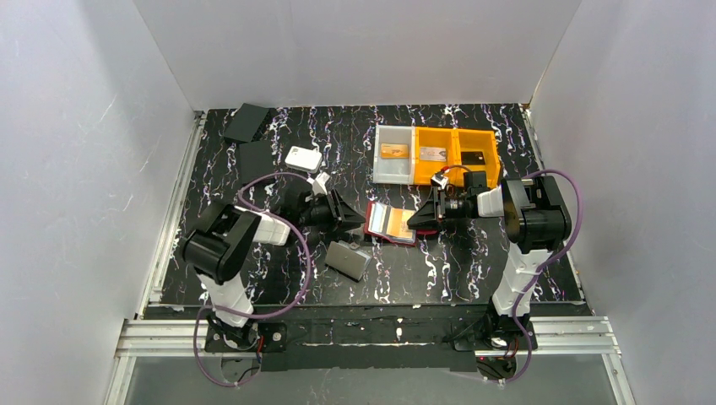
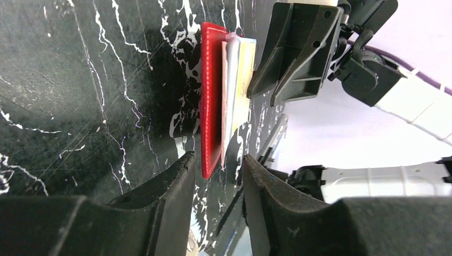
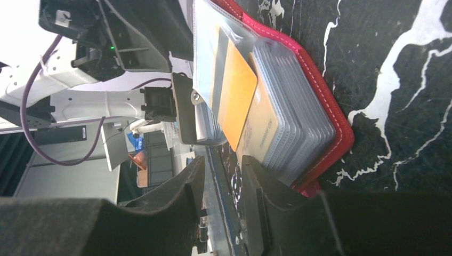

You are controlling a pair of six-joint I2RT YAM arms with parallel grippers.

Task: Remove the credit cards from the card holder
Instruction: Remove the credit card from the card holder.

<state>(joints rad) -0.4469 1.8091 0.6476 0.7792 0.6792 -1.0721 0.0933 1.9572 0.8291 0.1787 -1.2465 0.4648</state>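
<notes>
Right fingers (image 3: 266,213) beside open red card holder (image 3: 333,114), orange card (image 3: 237,101) showing.

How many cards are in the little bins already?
3: orange card in the white bin, silver card in the middle bin, dark card in the right bin. Others could be hidden.

The black, white-veined desk (image 1: 422,278) carries an open red leather card holder (image 1: 390,224), a flat grey rectangular case (image 1: 347,260), a white rounded box (image 1: 303,158) and orange plastic bins (image 1: 452,160).

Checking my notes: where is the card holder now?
Top view: the card holder lies open at centre between the left hand and the right hand, just beyond the grey case.
</notes>
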